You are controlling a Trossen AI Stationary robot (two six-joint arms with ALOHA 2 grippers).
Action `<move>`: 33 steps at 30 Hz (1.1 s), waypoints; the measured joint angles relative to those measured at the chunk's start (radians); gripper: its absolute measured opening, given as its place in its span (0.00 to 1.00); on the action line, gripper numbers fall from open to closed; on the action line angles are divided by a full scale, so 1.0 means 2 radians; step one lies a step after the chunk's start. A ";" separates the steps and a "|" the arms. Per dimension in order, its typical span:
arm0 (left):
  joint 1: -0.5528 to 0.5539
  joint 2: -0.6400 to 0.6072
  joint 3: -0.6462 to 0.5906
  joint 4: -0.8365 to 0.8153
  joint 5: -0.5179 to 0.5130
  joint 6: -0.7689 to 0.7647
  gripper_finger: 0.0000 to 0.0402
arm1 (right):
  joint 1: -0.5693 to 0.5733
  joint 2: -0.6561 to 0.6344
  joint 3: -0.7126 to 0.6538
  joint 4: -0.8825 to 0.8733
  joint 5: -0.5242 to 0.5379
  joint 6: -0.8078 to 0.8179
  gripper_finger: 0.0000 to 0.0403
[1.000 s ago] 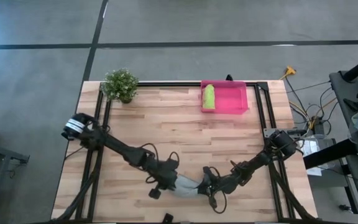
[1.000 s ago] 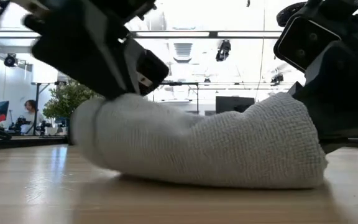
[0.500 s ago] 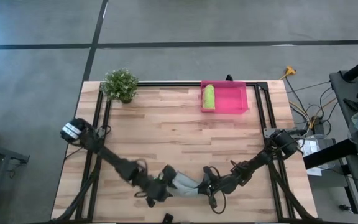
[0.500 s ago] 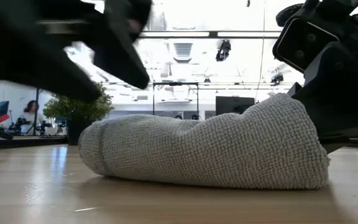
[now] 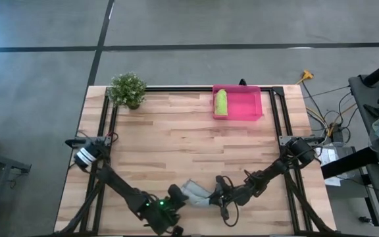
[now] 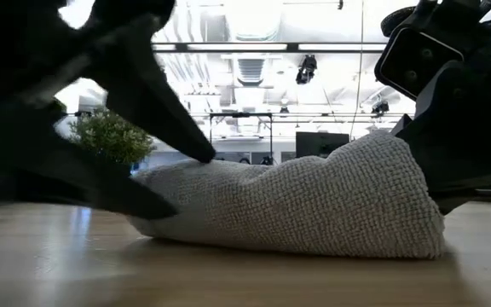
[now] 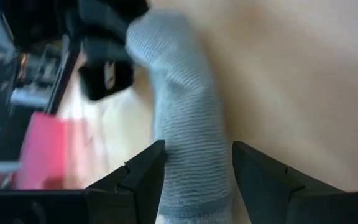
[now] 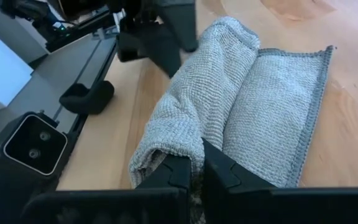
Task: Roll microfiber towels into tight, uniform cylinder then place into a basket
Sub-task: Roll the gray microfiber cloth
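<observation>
The grey towel (image 5: 196, 193) lies near the table's near edge as a loose roll (image 8: 197, 87), with an unrolled flap (image 8: 278, 112) flat on the wood. My right gripper (image 5: 214, 195) is shut on its right end. My left gripper (image 7: 197, 144) is open at the roll's left end (image 6: 228, 196), one finger (image 7: 145, 177) on each side; I cannot tell whether they touch it. The lime green towel (image 5: 221, 102) lies rolled in the pink basket (image 5: 249, 105) at the far edge. My right gripper pinches the grey towel's right end (image 8: 194, 144) between its two fingers, where the roll meets the flat flap. The fingers slant down from the table's right side and lie along the roll. How many layers they hold is hidden. The roll rests on the table.
A small potted plant (image 5: 127, 89) stands at the far left corner. A black metal frame (image 5: 278, 125) runs along the table's left, right and far sides. Bare wood lies between the grey towel and the basket.
My left gripper has let go of the top of the roll's left end and opened. It has swung toward the table's near edge, sunk and rolled, and now comes at that end from the near left. The freed left end has sagged lower.
</observation>
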 joint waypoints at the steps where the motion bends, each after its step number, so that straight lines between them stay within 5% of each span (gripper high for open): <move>1: 0.003 0.006 0.014 -0.028 -0.013 -0.007 0.43 | 0.000 0.000 0.000 0.000 0.000 0.001 0.02; 6: 0.018 0.024 0.059 -0.102 0.001 -0.011 0.43 | 0.001 0.000 0.000 0.000 0.001 0.001 0.02; 20: 0.056 0.024 0.060 -0.119 0.093 -0.115 0.41 | 0.001 0.000 0.000 0.004 0.003 0.000 0.02; 33: 0.089 0.025 0.074 -0.135 0.164 -0.116 0.03 | 0.005 0.001 -0.001 0.012 -0.006 -0.025 0.02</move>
